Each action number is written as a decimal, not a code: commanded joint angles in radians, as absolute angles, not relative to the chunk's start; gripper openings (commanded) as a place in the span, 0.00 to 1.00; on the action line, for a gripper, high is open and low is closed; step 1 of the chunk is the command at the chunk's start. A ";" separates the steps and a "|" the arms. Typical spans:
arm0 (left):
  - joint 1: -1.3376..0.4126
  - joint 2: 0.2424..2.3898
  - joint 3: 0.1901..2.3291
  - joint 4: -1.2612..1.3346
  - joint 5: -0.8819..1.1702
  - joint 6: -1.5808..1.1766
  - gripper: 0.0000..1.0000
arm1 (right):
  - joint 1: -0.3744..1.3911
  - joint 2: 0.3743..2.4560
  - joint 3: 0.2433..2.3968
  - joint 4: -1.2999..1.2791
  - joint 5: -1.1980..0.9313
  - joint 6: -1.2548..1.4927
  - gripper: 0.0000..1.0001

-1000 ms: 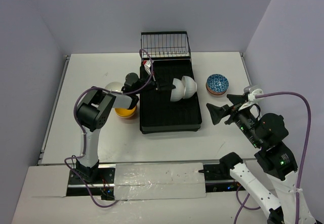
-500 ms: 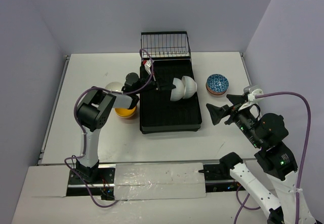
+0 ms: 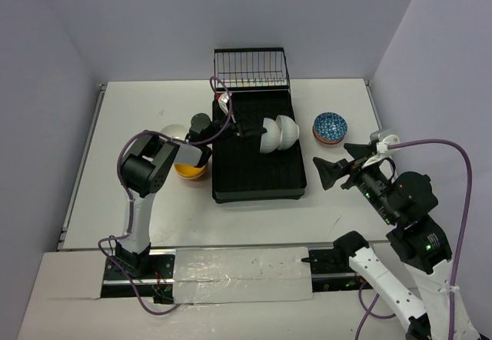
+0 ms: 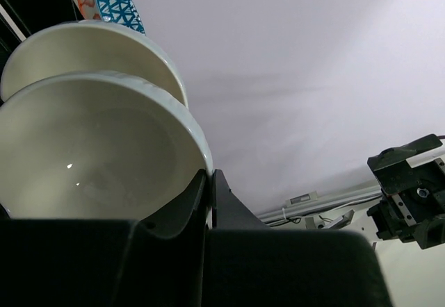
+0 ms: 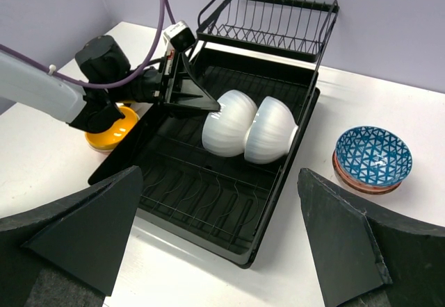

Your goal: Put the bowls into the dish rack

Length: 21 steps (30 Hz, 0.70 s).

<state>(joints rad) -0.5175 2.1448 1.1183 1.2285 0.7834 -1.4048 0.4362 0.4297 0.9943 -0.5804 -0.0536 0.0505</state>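
Left wrist view: the left gripper is clenched on the rim of a white bowl, which stands on edge with its opening facing the camera. A second white bowl nests just behind it. Seen from above, both sit upright in the slats of the dish rack, rightward of the gripper and short of the wire basket. Judged step: release and withdraw leftward. The right gripper hangs fully spread, holding nothing, and is nearer the blue patterned bowl on the table. A yellow bowl lies under the left arm, close to its retreat path.
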 commanded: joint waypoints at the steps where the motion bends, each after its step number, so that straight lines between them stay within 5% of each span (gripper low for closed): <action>1: -0.526 2.141 1.112 1.198 0.776 -1.373 0.00 | 0.443 0.434 1.022 -0.560 -0.061 0.057 1.00; 13: -0.525 2.076 1.115 0.922 0.721 -1.200 0.03 | 0.445 0.434 1.023 -0.565 -0.061 0.057 1.00; 21: -0.525 2.029 1.120 0.807 0.695 -1.158 0.22 | 0.443 0.430 1.015 -0.555 -0.066 0.063 1.00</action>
<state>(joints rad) -0.5133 2.0571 1.1183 0.9268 0.7074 -1.2163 0.4362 0.4297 0.9939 -0.5804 -0.0540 0.0551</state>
